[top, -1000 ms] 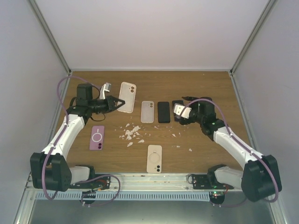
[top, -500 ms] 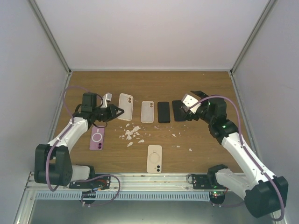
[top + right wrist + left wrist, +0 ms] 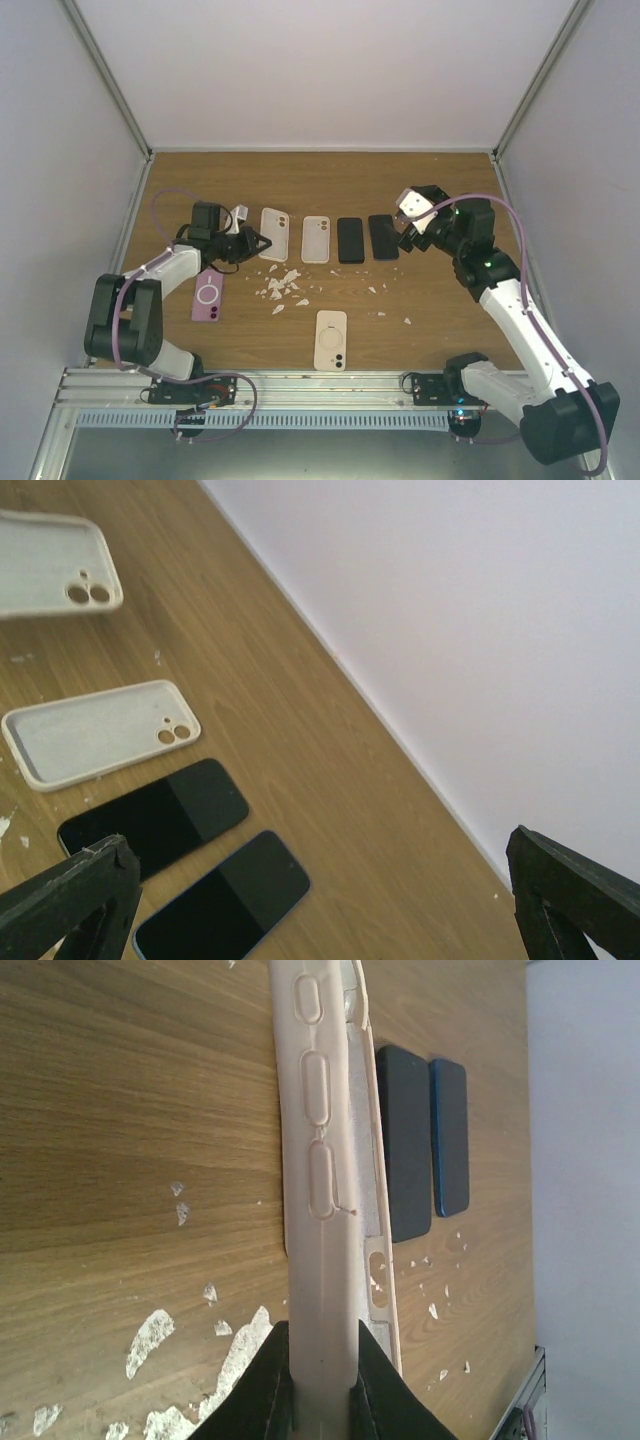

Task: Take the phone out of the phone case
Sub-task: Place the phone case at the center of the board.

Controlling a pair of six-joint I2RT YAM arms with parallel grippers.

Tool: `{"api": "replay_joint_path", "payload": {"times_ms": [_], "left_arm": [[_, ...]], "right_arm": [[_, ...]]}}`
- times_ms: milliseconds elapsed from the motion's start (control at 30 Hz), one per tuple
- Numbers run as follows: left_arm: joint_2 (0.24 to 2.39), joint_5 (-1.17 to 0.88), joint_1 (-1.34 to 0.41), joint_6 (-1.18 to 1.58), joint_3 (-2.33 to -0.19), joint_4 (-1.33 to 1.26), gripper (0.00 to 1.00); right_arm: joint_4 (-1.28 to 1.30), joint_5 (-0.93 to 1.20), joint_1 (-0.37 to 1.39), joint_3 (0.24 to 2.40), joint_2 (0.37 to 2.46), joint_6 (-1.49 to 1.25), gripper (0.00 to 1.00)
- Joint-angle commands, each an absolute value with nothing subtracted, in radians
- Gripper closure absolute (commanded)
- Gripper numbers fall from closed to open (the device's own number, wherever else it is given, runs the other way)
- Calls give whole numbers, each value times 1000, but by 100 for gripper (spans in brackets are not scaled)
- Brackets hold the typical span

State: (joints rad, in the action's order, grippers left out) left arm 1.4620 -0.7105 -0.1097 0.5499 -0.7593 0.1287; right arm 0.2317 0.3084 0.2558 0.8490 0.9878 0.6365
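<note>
Jaws of left gripper (image 3: 320,1360) clenched on near end of cream phone case (image 3: 320,1160), leftmost in a row on the table (image 3: 450,180). The right gripper (image 3: 318,842) is spread wide and holds nothing. Near it the blue-edged phone (image 3: 225,900) lies bare, dark face up, beside black phone (image 3: 155,825) and white case (image 3: 100,730). White flakes (image 3: 283,285) are scattered nearby.

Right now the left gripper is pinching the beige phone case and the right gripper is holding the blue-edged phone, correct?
No: the right gripper is open and empty, and the blue-edged phone lies flat on the table, per the right wrist view. The left gripper does pinch the beige phone case.
</note>
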Motion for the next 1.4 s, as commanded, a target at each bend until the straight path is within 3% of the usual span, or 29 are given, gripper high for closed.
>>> {"api": "replay_joint_path", "payload": {"times_ms": [0, 367, 700, 867, 1100, 1333, 1367], "left_arm": [[1535, -704, -128, 556, -802, 38, 100], [1723, -680, -136, 553, -890, 26, 99], [1789, -618, -137, 537, -919, 78, 87], [1773, -597, -137, 544, -913, 100, 66], [1717, -585, -137, 538, -906, 138, 46], [1631, -527, -137, 488, -911, 192, 3], [1620, -522, -137, 476, -912, 199, 1]], "right_arm": [[262, 351, 248, 913, 1013, 618, 0], [275, 370, 249, 955, 1064, 623, 0], [275, 372, 249, 959, 1091, 629, 0], [278, 379, 249, 961, 1095, 624, 1], [279, 379, 249, 958, 1084, 626, 1], [282, 377, 249, 959, 1067, 613, 0], [283, 379, 250, 960, 1063, 610, 1]]}}
